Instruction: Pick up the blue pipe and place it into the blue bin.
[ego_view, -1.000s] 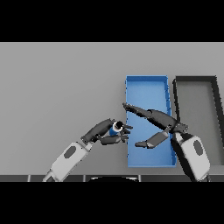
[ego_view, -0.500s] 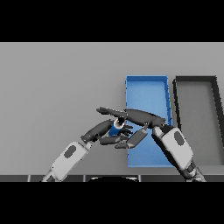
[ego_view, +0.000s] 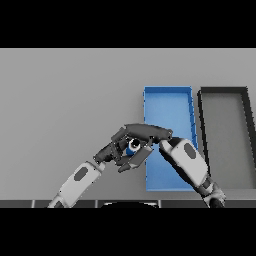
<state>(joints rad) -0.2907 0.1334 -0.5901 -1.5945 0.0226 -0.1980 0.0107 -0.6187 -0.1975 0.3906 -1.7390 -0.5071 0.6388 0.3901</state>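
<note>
Both my left hand (ego_view: 116, 150) and right hand (ego_view: 145, 134) curl fingers round the blue pipe (ego_view: 133, 146); judged light, rigid, slippery, so grip mid-barrel beside the blue bin (ego_view: 167, 100).

Light was even and soft across the grey table (ego_view: 60, 100). No glare. Only faint shading showed under the hands (ego_view: 131, 146). Edges looked slightly blurred.

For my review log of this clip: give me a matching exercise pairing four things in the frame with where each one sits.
Things:
1. blue pipe
2. blue bin
3. black bin
4. right hand

Places:
A. farthest right on the table
B. between both hands, left of the blue bin
C. reaching over the pipe from the right
D. beside the black bin, on its left

Pairs: 1-B, 2-D, 3-A, 4-C
</note>
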